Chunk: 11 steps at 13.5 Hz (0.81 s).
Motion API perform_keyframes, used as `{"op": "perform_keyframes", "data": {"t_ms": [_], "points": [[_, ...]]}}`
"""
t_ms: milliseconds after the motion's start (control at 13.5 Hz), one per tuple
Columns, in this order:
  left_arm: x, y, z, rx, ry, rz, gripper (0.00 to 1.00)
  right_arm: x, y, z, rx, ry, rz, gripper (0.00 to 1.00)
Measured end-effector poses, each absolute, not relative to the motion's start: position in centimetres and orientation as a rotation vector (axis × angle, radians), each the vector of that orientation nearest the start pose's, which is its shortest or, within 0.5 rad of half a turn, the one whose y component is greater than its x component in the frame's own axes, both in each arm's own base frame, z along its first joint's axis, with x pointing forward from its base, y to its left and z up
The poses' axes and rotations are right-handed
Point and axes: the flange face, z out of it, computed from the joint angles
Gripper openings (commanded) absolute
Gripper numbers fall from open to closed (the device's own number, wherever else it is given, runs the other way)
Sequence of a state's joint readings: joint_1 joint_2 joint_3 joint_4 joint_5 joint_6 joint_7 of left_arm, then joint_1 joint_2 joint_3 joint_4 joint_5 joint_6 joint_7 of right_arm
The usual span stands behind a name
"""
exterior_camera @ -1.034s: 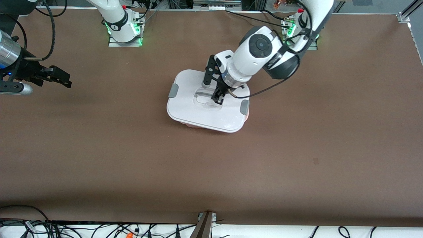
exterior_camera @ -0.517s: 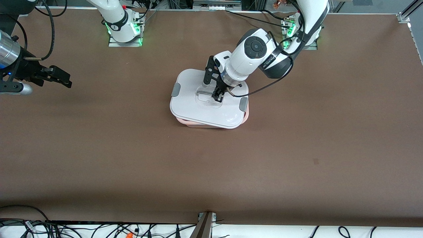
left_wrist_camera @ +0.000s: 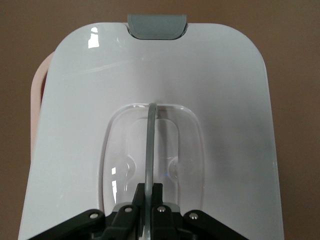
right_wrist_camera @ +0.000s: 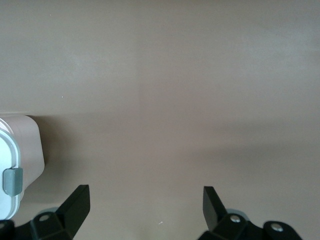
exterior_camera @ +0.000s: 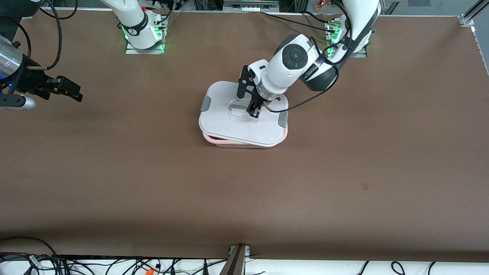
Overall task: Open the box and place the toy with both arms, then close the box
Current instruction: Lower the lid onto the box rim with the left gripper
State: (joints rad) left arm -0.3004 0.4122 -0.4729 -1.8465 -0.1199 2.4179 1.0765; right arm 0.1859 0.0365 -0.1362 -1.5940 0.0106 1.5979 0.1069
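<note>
The box is a pinkish tub (exterior_camera: 244, 144) in the middle of the table, with its flat white lid (exterior_camera: 225, 122) over it. The tub's rim shows along the edge nearer the front camera. My left gripper (exterior_camera: 253, 111) is shut on the lid's clear handle (left_wrist_camera: 150, 145). In the left wrist view the lid (left_wrist_camera: 225, 100), one grey clip (left_wrist_camera: 156, 25) and a strip of pink rim (left_wrist_camera: 36, 95) show beyond that gripper (left_wrist_camera: 149, 192). My right gripper (exterior_camera: 74, 91) waits open and empty over the right arm's end of the table. The toy is not in view.
The right wrist view shows bare brown table between that gripper's (right_wrist_camera: 145, 200) open fingers, with the box's corner (right_wrist_camera: 27, 145) and a grey clip (right_wrist_camera: 12, 181) at the edge. Both arm bases stand along the table's edge farthest from the front camera.
My left gripper has come down with the lid, which now lies lower over the tub and shifted toward the arm bases. The tub's pink rim now shows. The right arm has not moved.
</note>
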Motion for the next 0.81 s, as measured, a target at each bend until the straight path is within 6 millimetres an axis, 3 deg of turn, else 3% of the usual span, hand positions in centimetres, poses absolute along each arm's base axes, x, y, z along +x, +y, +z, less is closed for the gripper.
{"op": "perform_keyframes", "data": {"t_ms": [295,812], "points": [[49.14,-43.14,34.30,-2.270,2.472,-0.386,0.00,56.57,3.12,59.56,-3.136,0.089,0.051,1.00],[48.67,-43.44,34.17,-2.380,2.386,-0.361,0.00,56.57,3.13,59.57,-3.135,0.089,0.051,1.00]]}}
